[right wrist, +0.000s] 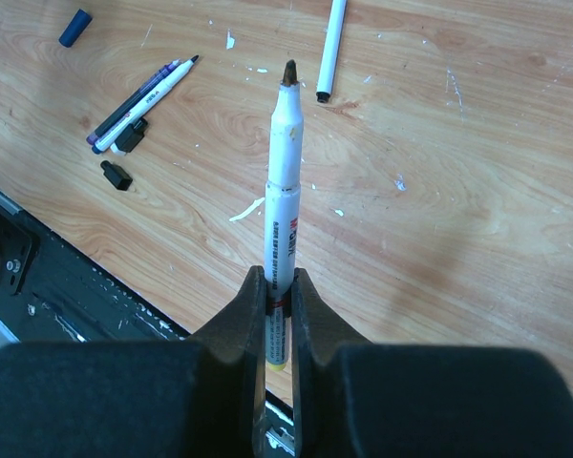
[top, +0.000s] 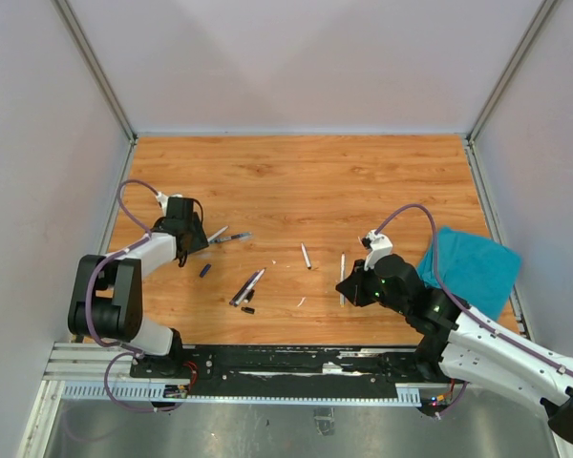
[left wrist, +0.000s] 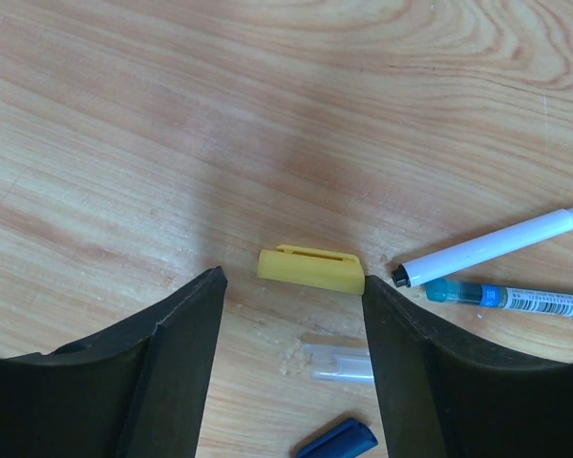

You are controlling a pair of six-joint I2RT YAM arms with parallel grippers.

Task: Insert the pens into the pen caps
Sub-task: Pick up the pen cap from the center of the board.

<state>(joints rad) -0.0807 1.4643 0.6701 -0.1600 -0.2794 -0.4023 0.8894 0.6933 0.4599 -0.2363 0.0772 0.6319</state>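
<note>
left gripper (left wrist: 291, 284): low over the table (top: 363, 181); jaws well apart and holding nothing; a finger stands on either side of the yellow cap (left wrist: 310, 270), the right one touching or just beside its end
right gripper (right wrist: 279, 279): clamped tight on the held pen (right wrist: 285, 162), taken near its tail end; most of the barrel and the bare dark tip stick out ahead, clear of the table
yellow cap: lies flat on its side on the wood, clip slot up; a clear cap (left wrist: 349, 364) and a blue cap (left wrist: 339, 441) lie just nearer the wrist
other pens: a white pen (left wrist: 497, 248) and a blue-barrelled pen (left wrist: 511, 298) lie side by side to the cap's right; in the right wrist view a second white pen (right wrist: 329, 48) lies ahead, and a pair of pens (right wrist: 138, 95) to the left beside two black caps (right wrist: 116, 175)
handling, cap: probably light, hard, smooth plastic; likely to skid or roll if one finger lands first; best pinched across its flat sides at mid-length, leaving the open mouth free
handling, pen: stiff and light; gripped so far back, the tip may swing under side load, so the push into the cap should run straight along the barrel
step in hand: closing on the yellow cap looks next; no pen is capped yet
</note>
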